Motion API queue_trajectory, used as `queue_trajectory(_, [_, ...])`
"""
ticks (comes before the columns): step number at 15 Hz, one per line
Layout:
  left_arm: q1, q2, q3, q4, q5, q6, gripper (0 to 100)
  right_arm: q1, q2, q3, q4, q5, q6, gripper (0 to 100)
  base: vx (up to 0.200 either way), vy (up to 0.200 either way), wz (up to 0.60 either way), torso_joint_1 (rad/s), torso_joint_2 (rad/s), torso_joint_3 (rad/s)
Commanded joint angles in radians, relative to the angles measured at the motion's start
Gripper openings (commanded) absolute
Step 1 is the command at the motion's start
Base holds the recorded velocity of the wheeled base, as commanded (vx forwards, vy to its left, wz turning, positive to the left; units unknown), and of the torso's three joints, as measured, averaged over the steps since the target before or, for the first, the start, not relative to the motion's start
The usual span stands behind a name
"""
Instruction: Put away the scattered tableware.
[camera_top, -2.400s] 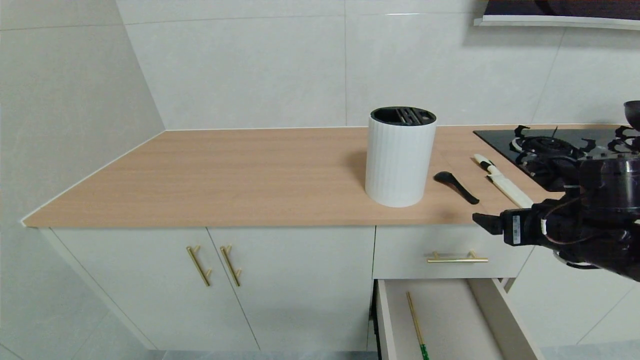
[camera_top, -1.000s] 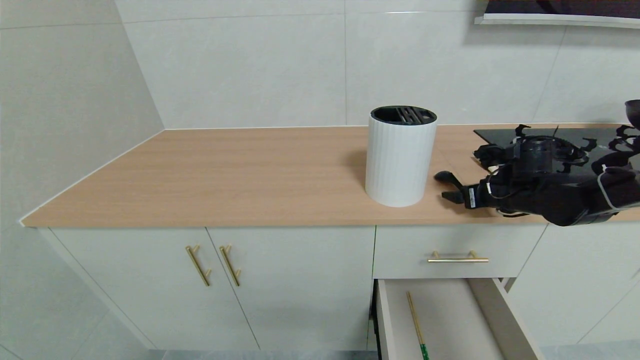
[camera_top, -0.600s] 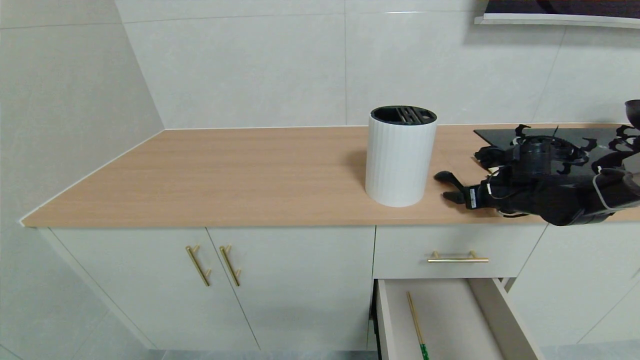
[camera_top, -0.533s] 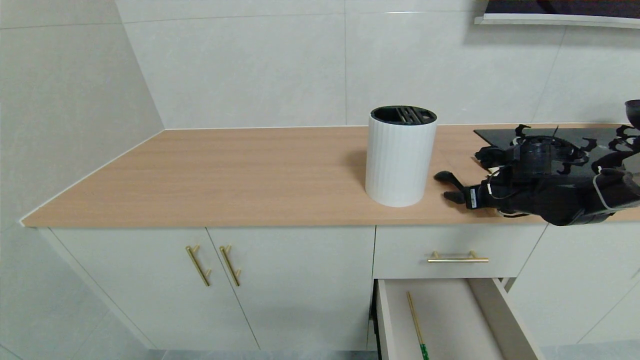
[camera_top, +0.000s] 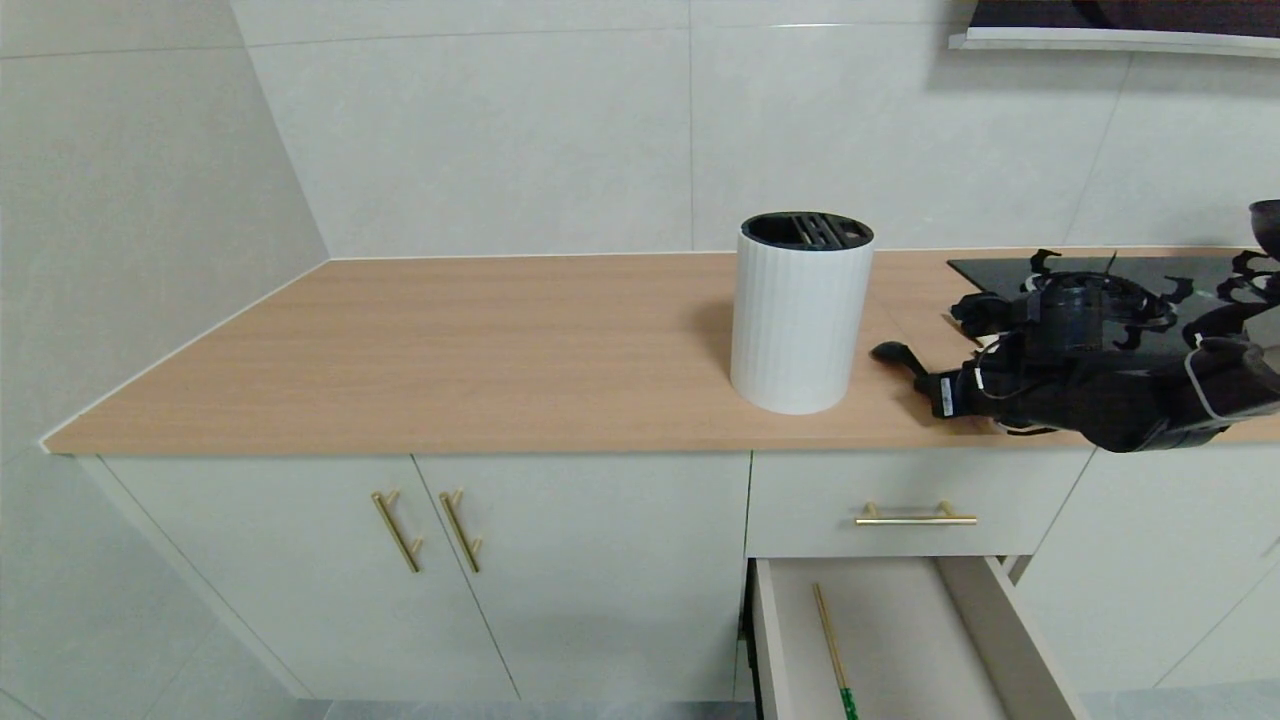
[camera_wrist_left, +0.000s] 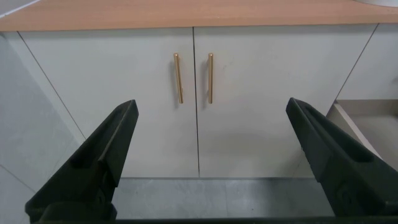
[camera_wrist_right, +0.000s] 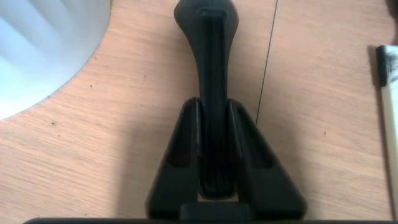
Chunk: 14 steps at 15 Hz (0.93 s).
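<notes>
A black spoon (camera_top: 888, 351) lies on the wooden counter (camera_top: 500, 350) just right of the white ribbed utensil holder (camera_top: 800, 310). My right gripper (camera_top: 925, 382) rests low on the counter and is shut on the spoon's handle. In the right wrist view the two fingers (camera_wrist_right: 186, 130) press against both sides of the spoon (camera_wrist_right: 208, 37); its bowl points away from the gripper (camera_wrist_right: 214, 109). The holder (camera_wrist_right: 37, 43) stands close beside it, and a white-handled knife (camera_wrist_right: 388, 106) lies on the other side. My left gripper (camera_wrist_left: 211, 155) hangs open before the cabinet doors.
A gas stove (camera_top: 1100, 290) sits at the counter's right end, behind my right arm. Below the counter a drawer (camera_top: 900, 640) stands pulled out with a pair of chopsticks (camera_top: 830, 640) inside. Two gold-handled cabinet doors (camera_wrist_left: 193, 78) are closed.
My right arm came down from in front of the counter to the spoon. In the last half second its fingers closed on the handle, and the spoon shifted slightly.
</notes>
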Motion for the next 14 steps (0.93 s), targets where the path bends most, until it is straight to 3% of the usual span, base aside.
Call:
queue_trajectory(1, [0.000,0.001,0.000,0.000,0.000,0.000,100,0.002,-0.007,0.003,0.003,0.001,0.001,0,0.000,0.000,0.00,0.000,0.00,0.000])
queue_trajectory(4, [0.000,0.001,0.000,0.000,0.000,0.000,100,0.008,-0.062,0.027,0.025,-0.019,0.012,0,0.000,0.000,0.00,0.000,0.00,0.000])
queue_trajectory(7, [0.000,0.001,0.000,0.000,0.000,0.000,100,0.014,-0.214,0.110,0.168,-0.068,0.108,0,0.000,0.000,0.00,0.000,0.00,0.000])
queue_trajectory(9, [0.000,0.001,0.000,0.000,0.000,0.000,100,0.017,-0.372,0.222,0.267,-0.070,0.139,0,0.000,0.000,0.00,0.000,0.00,0.000])
queue_trajectory(14, [0.000,0.001,0.000,0.000,0.000,0.000,100,0.108,-0.671,0.485,0.327,-0.131,0.219,0,0.000,0.000,0.00,0.000,0.00,0.000])
